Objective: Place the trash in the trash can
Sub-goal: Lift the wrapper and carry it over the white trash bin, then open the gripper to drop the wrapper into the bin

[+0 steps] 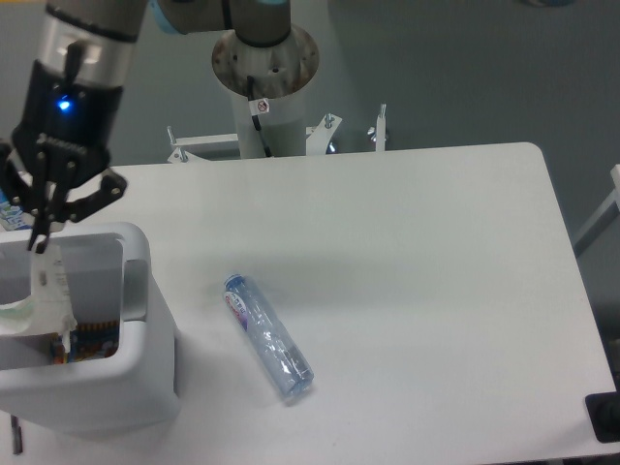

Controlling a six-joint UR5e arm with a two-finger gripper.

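My gripper [41, 240] hangs over the open top of the white trash can [138, 291] at the table's left front. It is shut on the top edge of the clear crinkled wrapper [48, 295], one piece of the trash, which dangles down inside the can's mouth. The other piece, a slim crushed clear bottle [268, 337] with a pale label, lies flat on the table to the right of the can, well away from the gripper.
A colourful packet [89, 341] lies in the bottom of the can. A bottle with a deep-blue label [8, 215] peeks out at the far left edge behind the gripper. The arm's base column [263, 92] stands behind the table. A black object [605, 417] sits at the bottom right corner.
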